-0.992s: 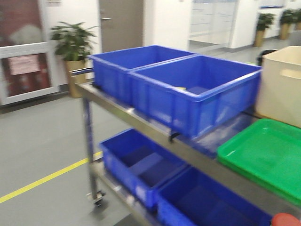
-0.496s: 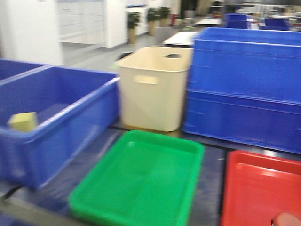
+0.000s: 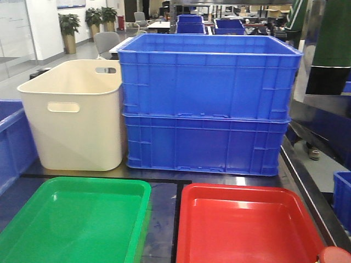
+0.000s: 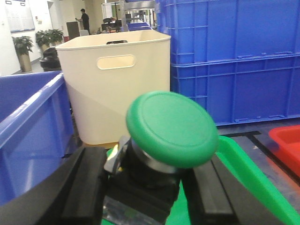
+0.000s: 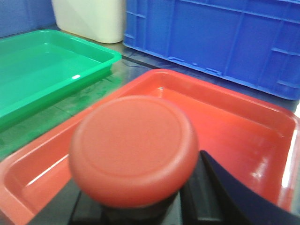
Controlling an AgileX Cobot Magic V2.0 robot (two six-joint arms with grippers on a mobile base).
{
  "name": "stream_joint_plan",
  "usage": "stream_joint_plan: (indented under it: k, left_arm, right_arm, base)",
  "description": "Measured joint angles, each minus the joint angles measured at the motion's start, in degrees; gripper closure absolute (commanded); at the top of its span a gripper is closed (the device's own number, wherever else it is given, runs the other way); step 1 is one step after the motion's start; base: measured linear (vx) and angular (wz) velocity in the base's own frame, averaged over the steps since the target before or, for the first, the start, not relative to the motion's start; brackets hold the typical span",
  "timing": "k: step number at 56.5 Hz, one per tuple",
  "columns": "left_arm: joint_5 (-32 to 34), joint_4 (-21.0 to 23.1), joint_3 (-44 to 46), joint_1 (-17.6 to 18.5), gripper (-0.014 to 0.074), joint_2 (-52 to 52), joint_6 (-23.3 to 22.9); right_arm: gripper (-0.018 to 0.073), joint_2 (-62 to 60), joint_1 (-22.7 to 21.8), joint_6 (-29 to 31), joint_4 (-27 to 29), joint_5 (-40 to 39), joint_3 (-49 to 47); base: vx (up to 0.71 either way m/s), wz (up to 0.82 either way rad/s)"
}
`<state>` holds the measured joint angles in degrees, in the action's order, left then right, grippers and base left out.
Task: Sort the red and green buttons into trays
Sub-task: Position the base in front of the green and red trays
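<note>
Filling left-wrist view alone: green button [image 4: 171,129]

Front view faces stacked crates [image 3: 208,104] across green tray [image 3: 77,219] and red tray [image 3: 247,230], wrist views close-up, sharing trays

Your green tray [image 3: 71,224] sits left, red tray [image 3: 247,230] right; cream bin [image 3: 77,126] and blue crates [image 3: 208,76] far; green button [image 4: 171,129], red button [image 5: 133,147].

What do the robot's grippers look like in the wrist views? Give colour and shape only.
The left gripper has two thick, blocky matte-black fingers with flat inner faces. Of the right gripper little shows: two dark, smooth fingers with slanted edges. No cables or markings are visible.
</note>
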<state>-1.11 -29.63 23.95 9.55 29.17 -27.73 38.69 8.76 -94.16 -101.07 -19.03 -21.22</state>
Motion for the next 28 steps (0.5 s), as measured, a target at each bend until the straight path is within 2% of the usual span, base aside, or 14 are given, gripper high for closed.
stream_joint_plan:
  k: [28]
  left_arm:
    - [0.0, 0.0, 0.0, 0.0, 0.0596, 0.0, 0.0]
  right_arm:
    - [0.0567, 0.0, 0.0, 0.0, 0.0, -0.3, 0.0]
  base:
    - [0.01, -0.03]
